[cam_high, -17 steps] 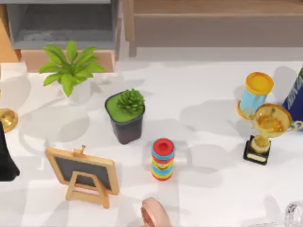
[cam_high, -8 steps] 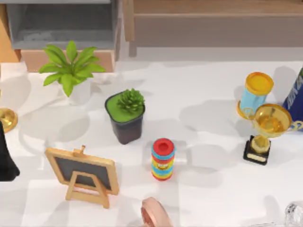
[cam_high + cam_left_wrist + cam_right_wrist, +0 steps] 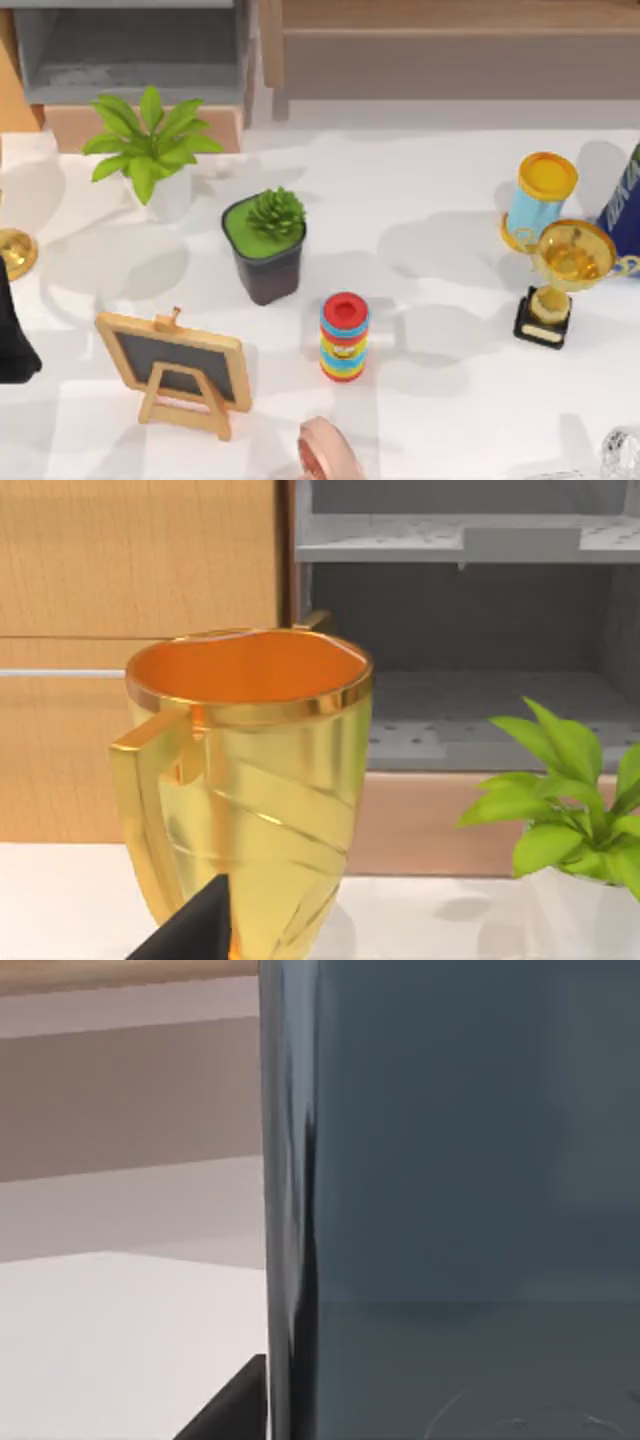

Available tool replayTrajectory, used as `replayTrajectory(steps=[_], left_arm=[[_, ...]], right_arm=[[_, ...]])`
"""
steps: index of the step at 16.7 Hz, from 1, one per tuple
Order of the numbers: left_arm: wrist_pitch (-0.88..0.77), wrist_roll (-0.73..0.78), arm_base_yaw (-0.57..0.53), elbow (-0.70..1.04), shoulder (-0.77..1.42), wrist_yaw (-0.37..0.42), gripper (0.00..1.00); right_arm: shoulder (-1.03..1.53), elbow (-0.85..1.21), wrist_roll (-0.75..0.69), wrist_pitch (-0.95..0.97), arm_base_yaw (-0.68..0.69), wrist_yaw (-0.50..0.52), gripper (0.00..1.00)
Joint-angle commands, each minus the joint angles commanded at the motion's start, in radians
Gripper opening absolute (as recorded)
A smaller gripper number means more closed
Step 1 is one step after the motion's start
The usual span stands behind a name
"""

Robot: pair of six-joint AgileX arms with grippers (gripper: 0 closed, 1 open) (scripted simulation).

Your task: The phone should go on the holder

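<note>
Close before the right wrist camera, the phone [image 3: 460, 1180] stands upright; fingers' state unclear.

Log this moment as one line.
phone: close before right wrist camera | holder: unidentified | left arm: at table's left edge, near gold cup

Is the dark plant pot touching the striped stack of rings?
Apart. The top view shows bare table between the dark plant pot and the striped stack of rings.
</note>
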Motion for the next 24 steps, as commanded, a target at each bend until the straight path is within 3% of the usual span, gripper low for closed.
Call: replayTrajectory(steps=[5,18,24], left_arm=[[0.0,0.0,0.0,0.0,0.0,0.0,1.0],[0.0,0.0,0.0,0.0,0.0,0.0,1.0],[0.0,0.0,0.0,0.0,0.0,0.0,1.0]], right_arm=[[0.0,-0.005,-0.003,0.009,0.004,0.008,0.0],[0.0,-0.005,-0.003,0.009,0.004,0.008,0.98],[0.0,-0.005,-0.003,0.009,0.004,0.008,1.0]])
